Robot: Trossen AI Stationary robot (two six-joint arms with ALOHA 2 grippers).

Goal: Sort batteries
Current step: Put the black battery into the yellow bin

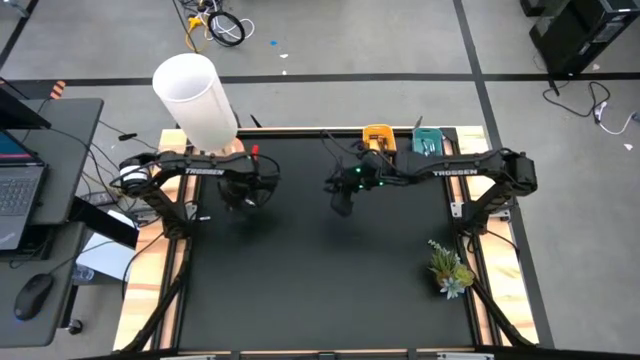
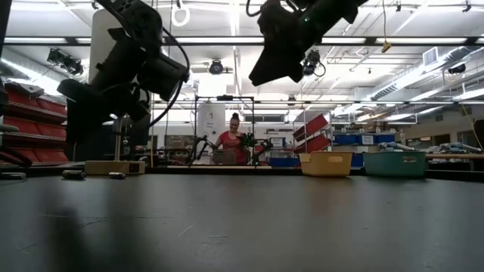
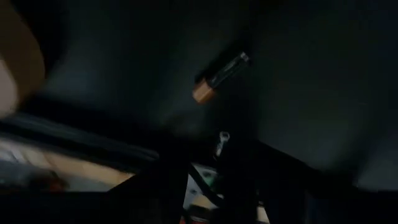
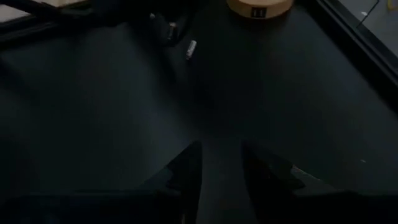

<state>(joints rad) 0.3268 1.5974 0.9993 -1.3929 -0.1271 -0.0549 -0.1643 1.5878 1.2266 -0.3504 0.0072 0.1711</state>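
Observation:
A dark battery with an orange end (image 3: 221, 74) and a small white battery (image 3: 221, 144) lie on their sides on the black mat. The right wrist view shows a white battery (image 4: 191, 48) near a round wooden base (image 4: 258, 6). One more small battery lies at the far left. My left gripper (image 1: 245, 192) hangs above the mat near the batteries, open, holding nothing. My right gripper (image 4: 221, 165) is raised over the mat's middle (image 1: 340, 200), open and empty. The yellow tray (image 1: 378, 135) and the teal tray (image 1: 427, 140) stand at the far edge.
A tall white cylinder (image 1: 195, 100) on a wooden base stands at the far left corner. A small plant (image 1: 450, 270) sits near the right edge. A desk with a laptop (image 1: 15, 185) stands left of the table. A person (image 2: 231, 143) is far behind in the room.

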